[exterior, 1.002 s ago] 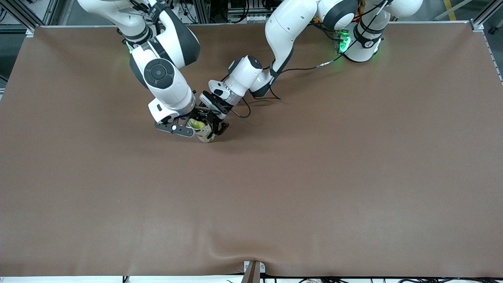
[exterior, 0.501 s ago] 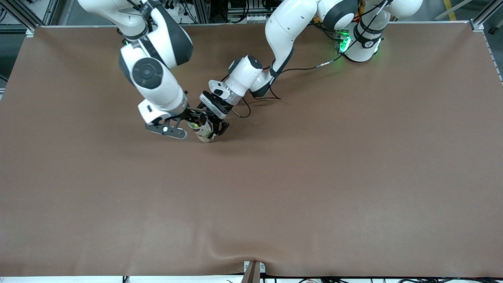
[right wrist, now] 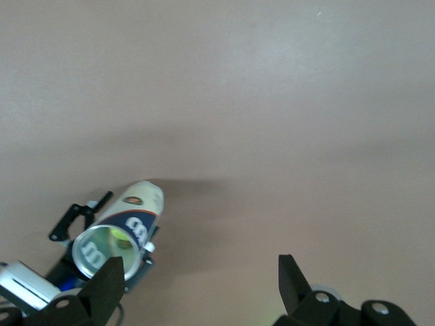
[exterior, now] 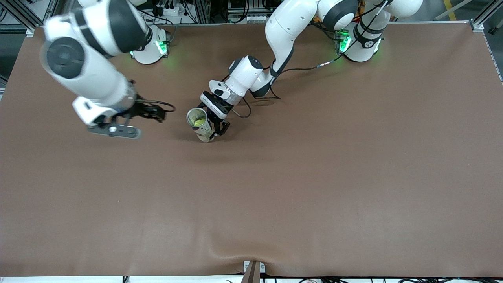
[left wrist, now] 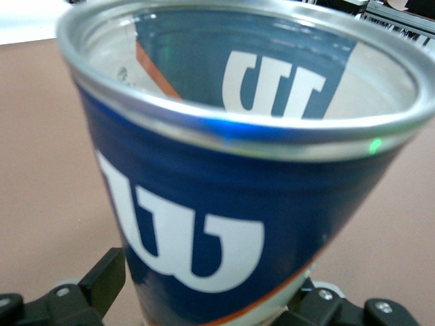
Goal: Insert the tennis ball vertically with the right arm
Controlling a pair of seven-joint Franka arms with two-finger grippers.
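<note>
A blue and white tennis ball can point(exterior: 204, 135) stands upright on the brown mat, mouth open upward. The yellow-green tennis ball point(exterior: 199, 122) sits inside it. My left gripper point(exterior: 215, 128) is open around the can's lower body. In the left wrist view the can point(left wrist: 204, 170) fills the frame between the fingers, and the ball is hidden there. My right gripper point(exterior: 159, 112) is open and empty over bare mat beside the can, toward the right arm's end. The right wrist view shows that gripper point(right wrist: 197, 282) spread wide, with the can point(right wrist: 126, 227) and ball point(right wrist: 121, 237) off to one side.
A black cable point(exterior: 243, 113) loops on the mat by the left arm's wrist. The arm bases point(exterior: 149, 51) point(exterior: 361, 47) stand along the table's back edge. A small bracket point(exterior: 253, 270) sits at the front edge.
My right gripper was at the can's mouth; it has swung away toward the right arm's end. The ball still sits in the can. The left arm has not moved.
</note>
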